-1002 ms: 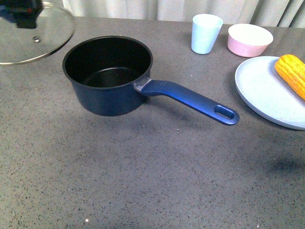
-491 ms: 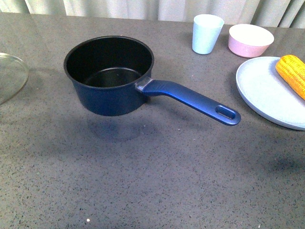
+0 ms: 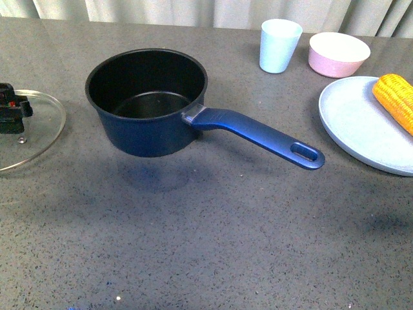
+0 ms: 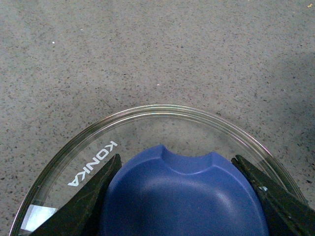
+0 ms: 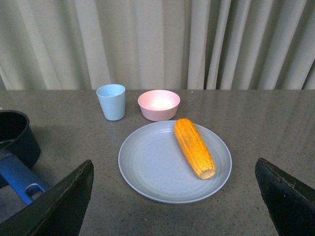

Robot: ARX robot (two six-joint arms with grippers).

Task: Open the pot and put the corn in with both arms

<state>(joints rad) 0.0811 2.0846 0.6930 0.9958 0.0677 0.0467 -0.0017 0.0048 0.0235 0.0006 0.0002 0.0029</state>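
An open pot point(image 3: 147, 103) sits on a grey table point(image 3: 213, 245), its black inside bare. Its long blue handle points right of the pot and toward the robot.

Left of the pot, the glass lid point(image 3: 40, 132) is low over the table; whether it touches cannot be told. In the left wrist view, the left gripper point(image 4: 176, 158) is clamped on the lid's blue knob point(image 4: 187, 206), one finger on each side. The lid is likely held off to that side to leave the pot's mouth clear for the corn.

Well right of the pot, the corn point(image 5: 194, 147) lies flat on a pale blue plate point(image 5: 147, 172), touched by neither arm. Its long axis runs from the plate's far rim, beside a pink bowl point(image 5: 158, 104), back toward the robot. Its blunt cut end is the nearer one. A light blue cup point(image 5: 111, 101) stands beside the bowl, behind and right of the pot.

The right gripper point(image 5: 174, 161) hangs above the table, right of the pot, its jaws wide apart and facing the plate. It looks ready to go for the corn. The fingers would best close across the cob's width, near the middle.
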